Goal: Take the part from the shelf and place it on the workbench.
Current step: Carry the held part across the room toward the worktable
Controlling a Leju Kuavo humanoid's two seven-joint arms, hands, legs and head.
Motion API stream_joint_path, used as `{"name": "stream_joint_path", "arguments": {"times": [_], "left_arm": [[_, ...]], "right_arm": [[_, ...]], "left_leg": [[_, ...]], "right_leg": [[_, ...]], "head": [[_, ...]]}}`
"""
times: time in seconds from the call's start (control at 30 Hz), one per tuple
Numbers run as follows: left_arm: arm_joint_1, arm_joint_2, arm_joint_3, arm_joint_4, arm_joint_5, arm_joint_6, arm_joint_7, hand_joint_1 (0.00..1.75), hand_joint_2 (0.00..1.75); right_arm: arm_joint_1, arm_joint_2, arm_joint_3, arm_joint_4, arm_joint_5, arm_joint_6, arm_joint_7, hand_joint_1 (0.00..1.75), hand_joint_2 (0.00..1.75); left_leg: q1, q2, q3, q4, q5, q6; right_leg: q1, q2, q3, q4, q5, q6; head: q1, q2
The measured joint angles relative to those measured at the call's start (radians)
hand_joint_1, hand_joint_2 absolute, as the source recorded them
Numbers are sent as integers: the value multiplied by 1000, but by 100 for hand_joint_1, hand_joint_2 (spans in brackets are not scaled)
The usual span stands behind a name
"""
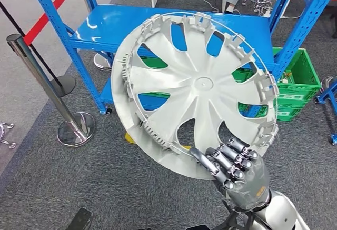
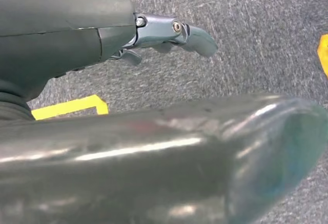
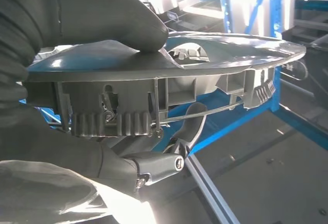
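The part is a large silver-grey wheel cover (image 1: pixel 195 85) with curved spokes and clip tabs round its rim. My right hand (image 1: pixel 234 169) grips its near rim and holds it up, tilted, in front of the blue shelf (image 1: pixel 115 27). In the right wrist view the thumb (image 3: pixel 112 14) presses on one face of the wheel cover (image 3: pixel 217 55) and the fingers (image 3: pixel 185 131) curl under its rim. My left hand (image 2: pixel 166 32) hangs over the grey carpet with nothing in it, its fingers stretched out loosely.
The blue shelf's lower board (image 1: pixel 157 101) shows through the spokes. A green crate (image 1: pixel 296 85) stands at the right of the shelf. A chrome barrier post (image 1: pixel 47 80) with a red tape stands at the left. Yellow floor marks (image 2: pixel 73 106) lie on the carpet.
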Motion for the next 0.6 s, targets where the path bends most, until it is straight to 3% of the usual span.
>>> {"name": "stream_joint_path", "arguments": {"times": [0.03, 0.07, 0.1, 0.17, 0.23, 0.3, 0.37, 0.4, 0.47, 0.53, 0.57, 0.6], "left_arm": [[-1, 0, 0, 0, 0, 0, 0, 0, 0], [-1, -1, 0, -1, 0, 0, 0, 0, 0], [-1, -1, 0, -1, 0, 0, 0, 0, 0], [-1, 0, 0, -1, -1, 0, 0, 0, 0], [-4, 0, 1, -2, -1, -2, -1, 0, 0], [-6, 0, 2, -3, -1, -4, -3, 0, 0], [-4, 0, 3, -4, 0, -5, -4, 0, 0], [-3, 0, 3, -4, 1, -5, -4, 0, 0], [-3, 0, 6, -4, 0, -5, -4, 0, 0], [-3, -1, 8, -4, -14, 4, -12, 0, 0], [-2, -3, 8, -3, -24, 10, -22, 0, 0], [-2, -5, 8, -2, -32, 16, -34, 0, 0]], "right_arm": [[0, 0, 0, 0, 0, 0, 0, 175, 175], [0, 1, 0, 0, 0, 0, -1, 175, 175], [0, 1, 0, 0, 0, 0, -1, 175, 175], [0, 2, 0, 0, 0, 0, -2, 175, 175], [-1, 4, 0, 0, 0, 0, -3, 175, 175], [-2, 6, 1, 0, -2, 0, -3, 175, 175], [-4, 7, 1, 0, -3, 0, -2, 175, 175], [-5, 7, 2, 0, -2, 0, -2, 175, 175], [-6, 8, 3, 1, 1, 0, 0, 175, 175], [-7, 8, 5, 1, 5, 0, 4, 175, 175], [-8, 8, 6, 2, 8, 0, 6, 175, 175], [-8, 8, 7, 3, 11, 0, 7, 175, 175]], "left_leg": [[3, 0, -3, 61, -20, -4], [5, 0, 2, 101, -17, -7], [8, 0, 19, 108, 5, -9], [10, 0, 95, 28, 49, -7], [9, -1, 185, -108, 39, 2], [4, -2, 217, -176, 21, 15], [3, 1, 201, -186, 41, 30], [3, 3, 189, -189, 54, 38], [6, 7, 160, -194, 81, 52], [5, 8, 127, -193, 108, 57], [5, 8, 109, -193, 122, 57], [4, 8, 90, -192, 136, 56]], "right_leg": [[0, -1, -19, 10, 9, 0], [0, -2, -41, 23, 17, 1], [0, -3, -64, 36, 24, 2], [-1, -3, -104, 61, 36, 6], [2, -2, -131, 77, 48, 14], [2, -3, -144, 78, 67, 25], [-1, -1, -155, 74, 80, 38], [-2, 1, -163, 81, 64, 44], [-4, 6, -188, 144, -25, 51], [-4, 7, -208, 260, -116, 55], [-4, 7, -207, 310, -126, 57], [-4, 7, -195, 337, -108, 58]], "head": [[-2, 0], [-2, 0], [-3, 0], [-4, 0], [-4, 0], [-4, 0], [-4, 0], [-5, 0], [-5, 0], [-4, 0], [-4, 0], [-4, 0]]}}
